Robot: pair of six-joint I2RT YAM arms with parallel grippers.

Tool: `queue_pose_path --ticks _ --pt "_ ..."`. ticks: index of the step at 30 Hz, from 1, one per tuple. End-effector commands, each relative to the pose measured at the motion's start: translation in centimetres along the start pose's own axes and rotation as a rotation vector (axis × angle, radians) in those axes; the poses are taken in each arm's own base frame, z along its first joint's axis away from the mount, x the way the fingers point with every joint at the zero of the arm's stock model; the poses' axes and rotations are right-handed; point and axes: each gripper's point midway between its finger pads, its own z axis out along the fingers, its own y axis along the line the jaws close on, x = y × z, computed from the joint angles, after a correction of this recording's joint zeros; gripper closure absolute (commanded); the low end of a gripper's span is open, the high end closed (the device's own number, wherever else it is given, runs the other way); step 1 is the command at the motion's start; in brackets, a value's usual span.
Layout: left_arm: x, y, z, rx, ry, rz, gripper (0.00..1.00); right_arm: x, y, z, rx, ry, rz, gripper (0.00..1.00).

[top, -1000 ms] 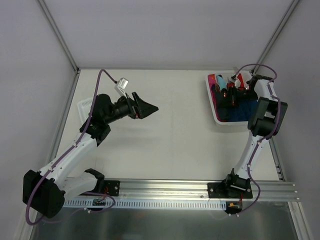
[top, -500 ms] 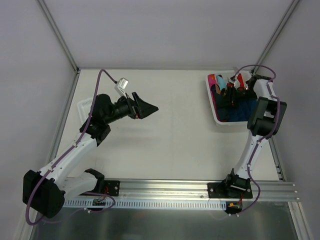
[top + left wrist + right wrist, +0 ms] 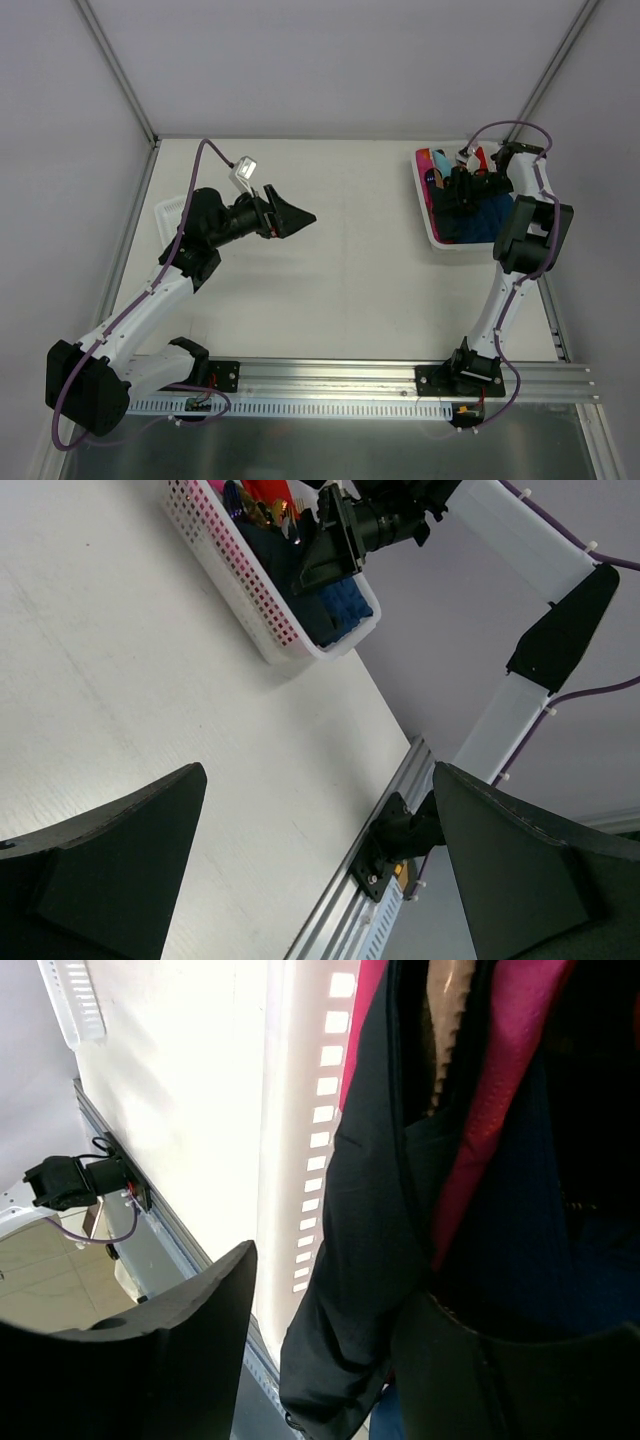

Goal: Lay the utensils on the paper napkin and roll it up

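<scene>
you're barely started: right tool [image 3: 458,188] in the far-right basket [image 3: 432,236] at the paper napkin [image 3: 350,1290], grip unclear, left tool [image 3: 305,217] wide open, laying and rolling all ahead.

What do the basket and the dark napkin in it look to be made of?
Basket: probably white moulded plastic, going by its regular slotted walls and slight sheen. Dark napkin: thin matte sheet with soft folds and a limp draped edge; paper or cloth, the look leaves open.

White arms [image 3: 148,298], black joints [image 3: 85,385], purple cables [image 3: 510,124].
</scene>
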Motion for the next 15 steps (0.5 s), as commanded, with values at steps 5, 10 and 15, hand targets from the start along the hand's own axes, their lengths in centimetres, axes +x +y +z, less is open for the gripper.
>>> queue_pose_path --ticks 5,10,15 --pt "-1.3 -0.6 -0.3 0.007 -0.029 0.049 0.01 -1.2 -3.8 -3.8 0.294 -0.009 -0.135 0.35" --pt "-1.2 -0.5 -0.3 0.003 -0.027 0.047 0.01 -1.7 -3.9 -4.4 0.306 -0.029 -0.129 0.27" --pt "-1.2 0.0 -0.5 -0.017 -0.028 0.043 0.01 -2.6 -4.0 -5.5 0.339 -0.054 -0.138 0.23"
